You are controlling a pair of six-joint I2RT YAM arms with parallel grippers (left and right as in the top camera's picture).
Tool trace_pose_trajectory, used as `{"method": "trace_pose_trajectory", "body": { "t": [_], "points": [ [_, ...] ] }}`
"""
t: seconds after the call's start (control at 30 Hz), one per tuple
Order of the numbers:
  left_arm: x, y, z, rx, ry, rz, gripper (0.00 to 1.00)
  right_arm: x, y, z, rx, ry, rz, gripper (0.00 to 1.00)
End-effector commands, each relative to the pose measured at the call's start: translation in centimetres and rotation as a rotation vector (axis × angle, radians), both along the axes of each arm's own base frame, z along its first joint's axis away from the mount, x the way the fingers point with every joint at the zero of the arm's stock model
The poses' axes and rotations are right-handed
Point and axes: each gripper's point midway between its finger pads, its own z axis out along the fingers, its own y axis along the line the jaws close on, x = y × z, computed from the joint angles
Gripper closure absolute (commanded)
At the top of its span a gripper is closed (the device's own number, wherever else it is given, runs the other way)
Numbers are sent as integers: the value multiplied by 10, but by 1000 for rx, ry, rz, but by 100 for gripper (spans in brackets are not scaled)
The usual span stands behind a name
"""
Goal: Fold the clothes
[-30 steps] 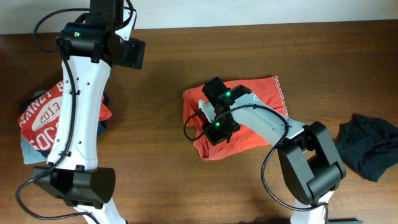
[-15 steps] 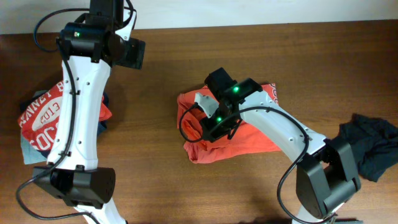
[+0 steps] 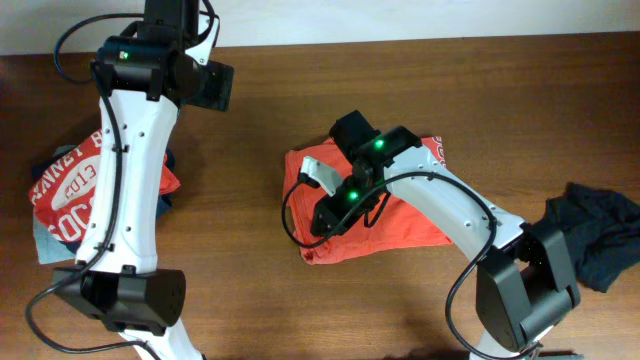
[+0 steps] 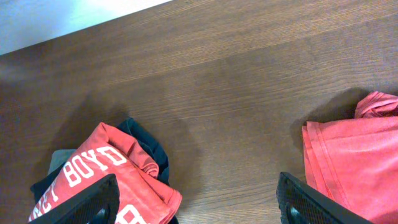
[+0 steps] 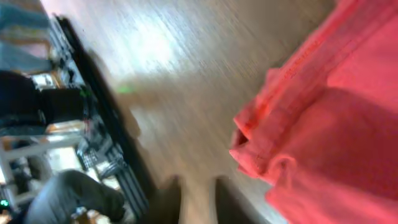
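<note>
The orange shirt (image 3: 400, 225) lies about the middle of the table (image 3: 250, 290), a little to the right, gathered into a rough oblong with a white print showing at its top right corner. Its left edge is not flat: there the cloth is bunched and doubled over in a thick lip. The right gripper (image 3: 322, 212) sits right over that bunched edge, its arm reaching across the shirt from the right. The right wrist view is badly smeared, so I cannot tell whether its fingers are pinching the hem or merely standing beside it.

The left gripper (image 4: 196, 199) hangs high near the back of the table with its fingers spread wide and nothing between them, looking down on bare wood between the orange shirt and a pile on the left. That pile (image 3: 65, 190) has a red shirt with white lettering on top of a dark garment and a grey one. It looks more like a loose stack than a neat one, though I would not swear to it from here. Far to the right, well apart from everything else, a dark garment (image 3: 590, 235) lies in a crumpled heap.

I'd judge the job partway: the orange shirt is mostly folded and wants its left edge squared, and the dark heap is not yet folded
</note>
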Motion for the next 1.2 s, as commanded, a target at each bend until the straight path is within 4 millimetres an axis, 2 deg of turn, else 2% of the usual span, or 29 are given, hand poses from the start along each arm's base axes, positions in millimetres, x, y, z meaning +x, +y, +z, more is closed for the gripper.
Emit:
{"method": "trace_pose_trajectory", "body": {
  "t": [0.0, 0.07, 0.17, 0.3, 0.33, 0.37, 0.47, 0.53, 0.67, 0.87, 1.0, 1.17],
  "points": [
    [-2, 4, 9, 13, -20, -1, 19, 6, -13, -6, -125, -50, -35, 63],
    [-2, 4, 10, 13, -21, -1, 19, 12, -24, -16, -233, -85, -74, 63],
    [-2, 4, 10, 13, -21, -1, 19, 16, -30, -23, -324, -139, -86, 62],
    [-2, 4, 9, 13, -20, -1, 19, 12, -22, -29, -347, -159, -61, 61],
    [-2, 4, 9, 13, -20, -1, 19, 9, -20, -31, -359, -162, -50, 56],
    [-2, 4, 9, 14, -20, -1, 20, 9, -21, -35, -382, -164, -51, 53],
    [-2, 6, 10, 22, -21, 5, 19, 11, -26, -48, -474, -189, -70, 53],
    [-1, 15, 12, 63, -30, 33, 19, 10, -25, -55, -509, -213, -51, 53],
    [0, 46, 21, 197, -61, 138, 20, 9, -17, -60, -558, -291, -12, 56],
    [-4, 73, 25, 134, -96, 316, 19, 3, -1, -59, -618, -435, 58, 55],
    [-4, 77, 21, 60, -81, 318, 19, 6, 5, -63, -650, -489, 46, 53],
    [-7, 83, 17, 35, -59, 325, 19, 8, 1, -87, -702, -463, 46, 54]
  ]
}}
